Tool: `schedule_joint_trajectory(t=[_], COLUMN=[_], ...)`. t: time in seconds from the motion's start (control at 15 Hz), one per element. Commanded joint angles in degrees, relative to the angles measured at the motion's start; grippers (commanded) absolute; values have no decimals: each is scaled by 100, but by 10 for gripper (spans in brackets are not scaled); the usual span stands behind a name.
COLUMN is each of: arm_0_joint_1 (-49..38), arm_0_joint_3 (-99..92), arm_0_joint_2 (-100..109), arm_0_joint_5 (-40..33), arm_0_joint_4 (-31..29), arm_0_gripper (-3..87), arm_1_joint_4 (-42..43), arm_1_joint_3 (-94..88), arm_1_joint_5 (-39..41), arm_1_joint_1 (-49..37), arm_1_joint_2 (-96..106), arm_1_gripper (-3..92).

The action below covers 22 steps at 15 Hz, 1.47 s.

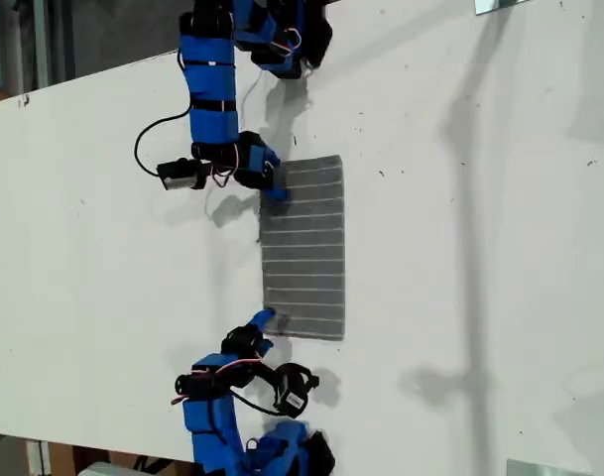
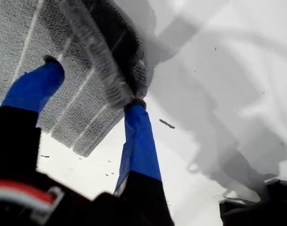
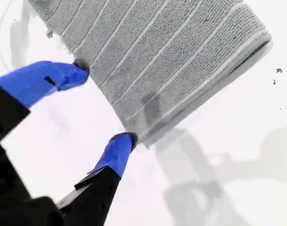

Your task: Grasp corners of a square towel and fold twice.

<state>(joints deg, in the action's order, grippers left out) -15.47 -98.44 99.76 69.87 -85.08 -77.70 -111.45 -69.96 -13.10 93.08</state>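
Since the next fold likely needs lifted corners (image 3: 136, 128), my first gripper (image 2: 94, 84) and my second gripper (image 3: 104, 104) each straddle one, jaws apart, while the towel (image 1: 303, 248) lies mostly flat mid-table (image 1: 480, 297) between both arms

Towel (image 1: 303, 248): grey cloth with thin white stripes, darker hem, lying mostly flat on the white table (image 1: 480, 248) as a tall rectangle (already folded once, doubled layers showing at one edge). Corners (image 3: 134, 134): hemmed, slightly rounded, resting on the tabletop except the one curled up at my first gripper.
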Motion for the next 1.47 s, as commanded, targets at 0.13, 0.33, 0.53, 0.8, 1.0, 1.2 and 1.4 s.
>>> schedule_joint_trajectory(t=[0.13, 0.33, 0.53, 0.8, 1.0, 1.2, 1.4], arm_0_joint_1=[-167, 211, 475, 659, 879, 1107, 1134], arm_0_joint_3=[193, -35, -53, -97, -211, -1020, -1767], arm_0_joint_2=[448, 536, 536, 545, 677, 1037, 1081], arm_0_joint_5=[-53, 255, 466, 633, 800, 1125, 1187], arm_0_joint_4=[-369, -132, -35, 26, 35, 571, 1380], arm_0_gripper=[325, 324, 323, 322, 322, 323, 323], arm_1_joint_4=[18, 870, 1529, 2417, 2663, 923, -589], arm_1_joint_3=[-589, -1652, -2145, -2487, -2646, -2373, -1573], arm_1_joint_5=[-88, -817, -1389, -1731, -2048, -2962, -3384], arm_1_joint_1=[-26, 677, 1257, 1600, 1775, 1854, 1890], arm_1_joint_2=[844, 958, 1011, 1099, 1222, 1749, 2294], arm_1_gripper=[353, 344, 299, 63, -1, -1, -1])
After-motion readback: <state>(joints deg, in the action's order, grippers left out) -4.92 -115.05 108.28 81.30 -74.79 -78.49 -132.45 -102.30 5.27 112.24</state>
